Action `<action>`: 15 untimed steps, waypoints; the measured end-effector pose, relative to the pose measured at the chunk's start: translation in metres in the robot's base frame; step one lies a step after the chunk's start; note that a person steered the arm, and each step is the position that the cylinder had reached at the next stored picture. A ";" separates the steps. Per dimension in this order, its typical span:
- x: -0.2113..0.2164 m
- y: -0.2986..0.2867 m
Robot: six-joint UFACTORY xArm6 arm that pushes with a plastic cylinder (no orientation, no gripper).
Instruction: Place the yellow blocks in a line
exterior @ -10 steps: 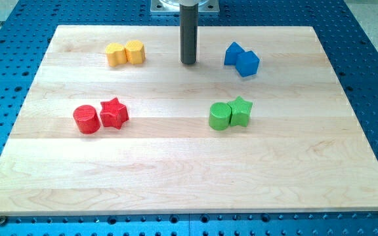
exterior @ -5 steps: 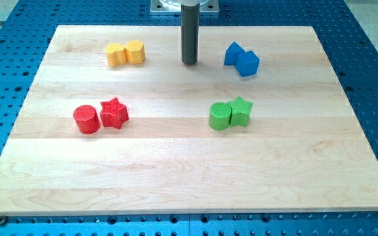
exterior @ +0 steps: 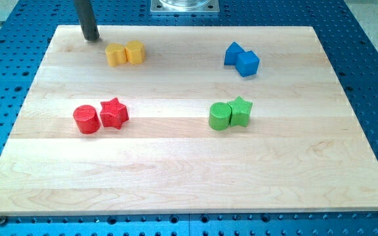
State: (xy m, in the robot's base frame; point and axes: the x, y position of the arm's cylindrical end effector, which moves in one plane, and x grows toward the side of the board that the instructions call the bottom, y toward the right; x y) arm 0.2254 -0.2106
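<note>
Two yellow blocks sit touching near the view's top left: a rounded one point(exterior: 115, 55) on the left and a hexagon-like one point(exterior: 135, 51) on the right, side by side in a short row. My tip point(exterior: 91, 38) stands on the board up and to the left of them, apart from the left yellow block by a small gap.
A red cylinder point(exterior: 86, 119) and red star point(exterior: 114, 112) touch at the left middle. A green cylinder point(exterior: 220, 116) and green star point(exterior: 240, 110) touch right of centre. Two blue blocks point(exterior: 241, 59) touch at the top right. The wooden board point(exterior: 189, 177) lies on a blue perforated table.
My tip has moved far left along the board's top, from between the yellow and blue pairs to above-left of the yellow blocks. No block has moved.
</note>
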 end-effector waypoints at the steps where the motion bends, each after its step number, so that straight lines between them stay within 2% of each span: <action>1: 0.000 0.000; 3: 0.001 0.000; 5: 0.025 0.023; 6: 0.056 0.035; 7: 0.085 0.086; 9: 0.132 0.132; 10: 0.137 0.136; 11: 0.099 0.167; 12: 0.040 0.178; 13: 0.019 0.133; 14: 0.027 0.098; 15: 0.043 0.112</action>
State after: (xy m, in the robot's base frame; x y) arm 0.2681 -0.0991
